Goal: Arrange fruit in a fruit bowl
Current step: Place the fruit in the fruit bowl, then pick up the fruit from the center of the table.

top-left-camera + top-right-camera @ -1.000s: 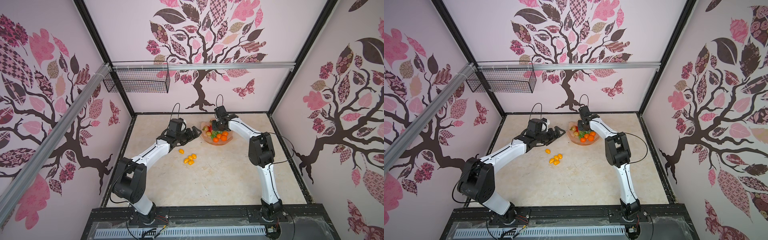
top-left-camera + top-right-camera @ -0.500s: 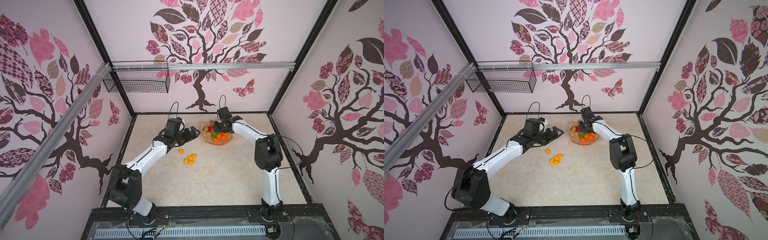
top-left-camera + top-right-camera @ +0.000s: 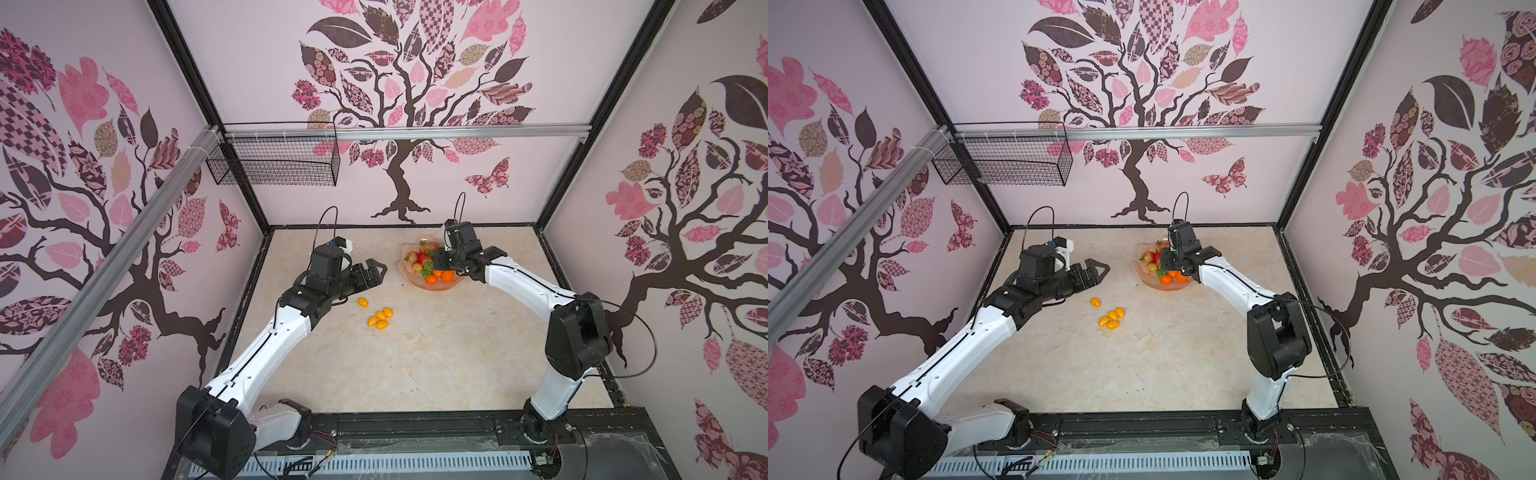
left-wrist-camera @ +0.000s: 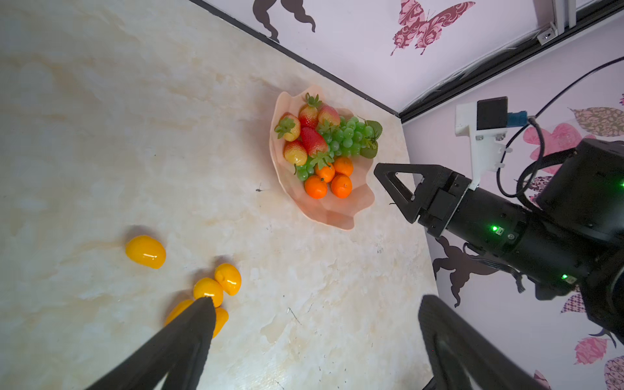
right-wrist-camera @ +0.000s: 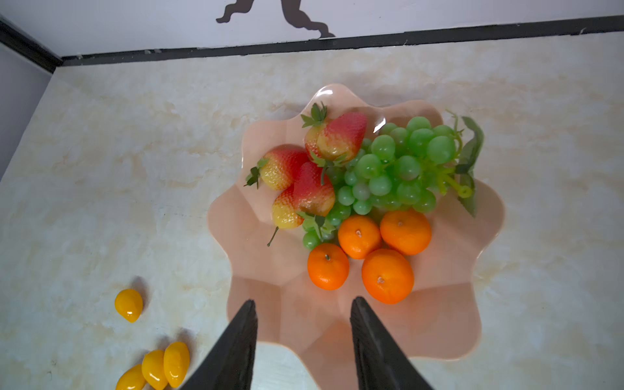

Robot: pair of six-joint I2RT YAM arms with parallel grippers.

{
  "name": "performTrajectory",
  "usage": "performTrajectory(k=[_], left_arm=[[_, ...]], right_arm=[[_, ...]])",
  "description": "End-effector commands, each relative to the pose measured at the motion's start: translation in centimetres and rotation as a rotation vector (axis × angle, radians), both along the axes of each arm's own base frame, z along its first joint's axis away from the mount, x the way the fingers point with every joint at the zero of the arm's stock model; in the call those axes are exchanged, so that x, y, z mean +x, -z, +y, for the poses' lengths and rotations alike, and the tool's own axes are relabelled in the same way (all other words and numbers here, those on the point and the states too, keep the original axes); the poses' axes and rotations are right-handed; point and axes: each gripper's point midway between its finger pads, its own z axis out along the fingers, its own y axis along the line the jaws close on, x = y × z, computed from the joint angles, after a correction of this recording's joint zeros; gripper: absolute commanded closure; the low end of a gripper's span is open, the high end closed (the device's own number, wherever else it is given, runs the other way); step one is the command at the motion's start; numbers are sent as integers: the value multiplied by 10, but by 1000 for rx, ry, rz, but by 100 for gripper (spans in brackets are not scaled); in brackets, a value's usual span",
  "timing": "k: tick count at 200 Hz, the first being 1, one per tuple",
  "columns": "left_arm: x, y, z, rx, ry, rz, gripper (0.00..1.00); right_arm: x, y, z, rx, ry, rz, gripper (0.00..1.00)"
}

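The peach-pink scalloped fruit bowl (image 3: 436, 286) (image 3: 1156, 284) (image 5: 439, 320) stands at the back of the table. It holds red strawberries (image 5: 310, 192), a green grape bunch (image 5: 398, 165) and several tangerines (image 5: 388, 277). Several yellow oval tomatoes (image 3: 380, 319) (image 3: 1111, 321) (image 4: 145, 251) lie on the table in front of the bowl and to its left. My right gripper (image 5: 304, 300) (image 3: 438, 262) hangs open and empty over the bowl's near rim. My left gripper (image 4: 317, 300) (image 3: 376, 270) is open and empty, above the table beside the tomatoes.
A black wire basket (image 3: 274, 164) hangs on the rail at the back left wall. Black frame edges border the marble table (image 3: 415, 365). One finger (image 4: 393, 182) of the right gripper shows beside the bowl in the left wrist view.
My right gripper has opened over the bowl and risen a little. The left arm has drawn back a little from the bowl.
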Motion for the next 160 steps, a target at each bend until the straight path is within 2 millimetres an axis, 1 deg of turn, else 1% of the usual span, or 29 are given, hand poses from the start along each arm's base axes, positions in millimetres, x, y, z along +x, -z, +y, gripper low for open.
performTrajectory(k=[1, 41, 74, 107, 117, 160], left_arm=[[-18, 26, 15, 38, -23, 54, 2], [-36, 44, 32, 21, -70, 106, 2], [-46, 59, 47, -11, -102, 154, 2], [-55, 71, 57, -37, -122, 189, 2], [-56, 74, 58, -46, -124, 195, 2], [-59, 86, 53, -112, -120, 224, 2]], right_arm=[[-22, -10, 20, -26, -68, -34, 51], [-64, 16, 65, -43, -203, 17, 51], [-87, 36, 92, -36, -299, 73, 52], [-109, 58, 121, -51, -464, 128, 53], [-111, 65, 125, -69, -484, 145, 54], [-108, 92, 137, -96, -502, 234, 55]])
